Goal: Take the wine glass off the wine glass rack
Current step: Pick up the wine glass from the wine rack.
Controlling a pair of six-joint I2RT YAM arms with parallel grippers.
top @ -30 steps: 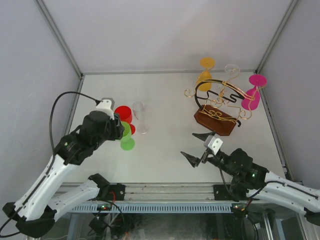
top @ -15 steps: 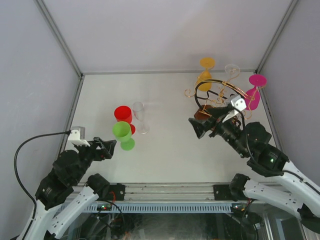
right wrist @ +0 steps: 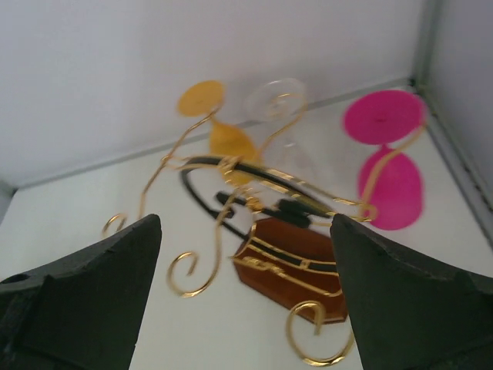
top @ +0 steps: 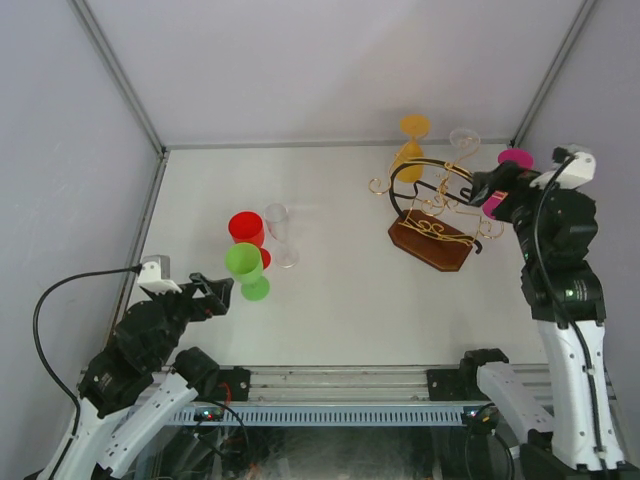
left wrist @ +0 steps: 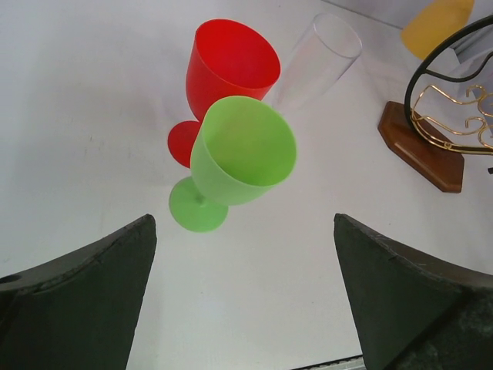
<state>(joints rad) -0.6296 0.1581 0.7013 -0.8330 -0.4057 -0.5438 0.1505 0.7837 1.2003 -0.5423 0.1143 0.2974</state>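
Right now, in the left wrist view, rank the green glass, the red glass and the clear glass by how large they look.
1. green glass: largest, but nearest the camera, so true size is unsure.
2. red glass: slightly smaller, partly hidden behind the green one.
3. clear glass: smallest, much narrower.
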